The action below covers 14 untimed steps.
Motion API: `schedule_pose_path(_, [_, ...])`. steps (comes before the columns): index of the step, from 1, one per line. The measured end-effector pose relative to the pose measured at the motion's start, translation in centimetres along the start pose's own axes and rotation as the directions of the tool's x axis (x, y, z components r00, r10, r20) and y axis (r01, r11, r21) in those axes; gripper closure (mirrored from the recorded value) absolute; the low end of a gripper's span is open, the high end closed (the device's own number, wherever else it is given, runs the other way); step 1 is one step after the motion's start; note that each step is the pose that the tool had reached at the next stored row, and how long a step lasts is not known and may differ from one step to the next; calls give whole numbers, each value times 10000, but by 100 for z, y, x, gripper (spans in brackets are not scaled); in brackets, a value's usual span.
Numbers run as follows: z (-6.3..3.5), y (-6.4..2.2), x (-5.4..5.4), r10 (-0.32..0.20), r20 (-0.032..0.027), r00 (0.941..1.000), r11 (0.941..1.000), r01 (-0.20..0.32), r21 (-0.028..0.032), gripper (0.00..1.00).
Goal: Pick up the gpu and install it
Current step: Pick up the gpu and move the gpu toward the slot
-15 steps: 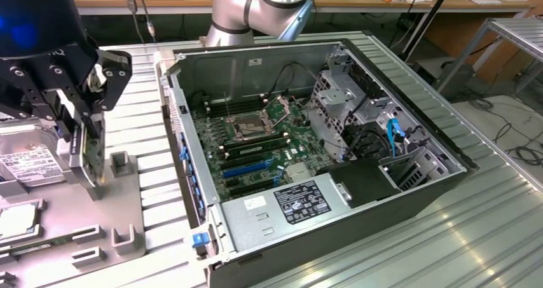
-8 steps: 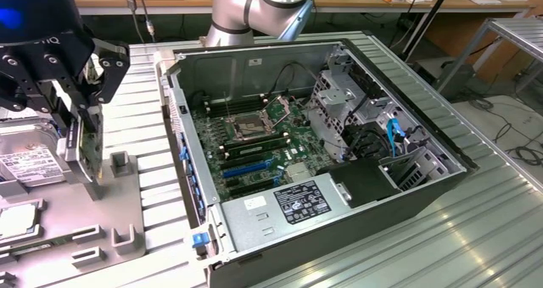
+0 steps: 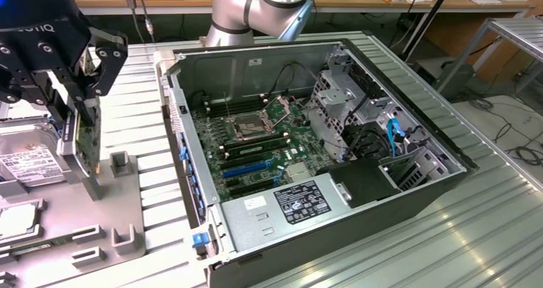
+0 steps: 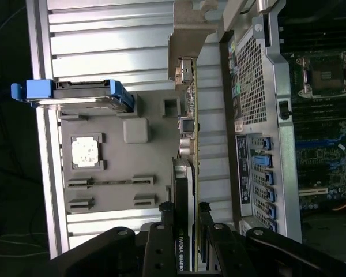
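Insp: Ribbed metal worktop (image 3: 475, 237) noted. Status of tool (image 3: 75, 119)?

Tech: Clenched on gpu (image 3: 82, 138), one finger per face, card held on edge, approx. vertical.

Insp: Loc. of gpu?

Tech: Over grey tray (image 3: 144, 237) at exterior view's left, just beside hard drive (image 3: 25, 161). Contact w/ tray: cannot tell. CPU chip (image 3: 13, 221) sits in a tray pocket. Open PC case (image 3: 339, 262) lies to exterior view's right of tray, motherboard (image 3: 254, 142) exposed, apart from card.

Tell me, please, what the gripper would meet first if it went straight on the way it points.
The green circuit card clamped in its jaws leads, and would probably meet the grey moulded fixture tray first; depth is unclear.
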State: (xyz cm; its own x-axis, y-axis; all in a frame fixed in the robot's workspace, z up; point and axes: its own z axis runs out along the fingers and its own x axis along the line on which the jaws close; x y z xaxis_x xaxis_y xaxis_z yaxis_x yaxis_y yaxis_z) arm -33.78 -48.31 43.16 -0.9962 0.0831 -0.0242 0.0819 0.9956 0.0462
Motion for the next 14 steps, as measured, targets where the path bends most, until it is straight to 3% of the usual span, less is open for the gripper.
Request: schedule_pose_path(14, [-232,11,-6,3,-1,10000,10000,-3,0,73])
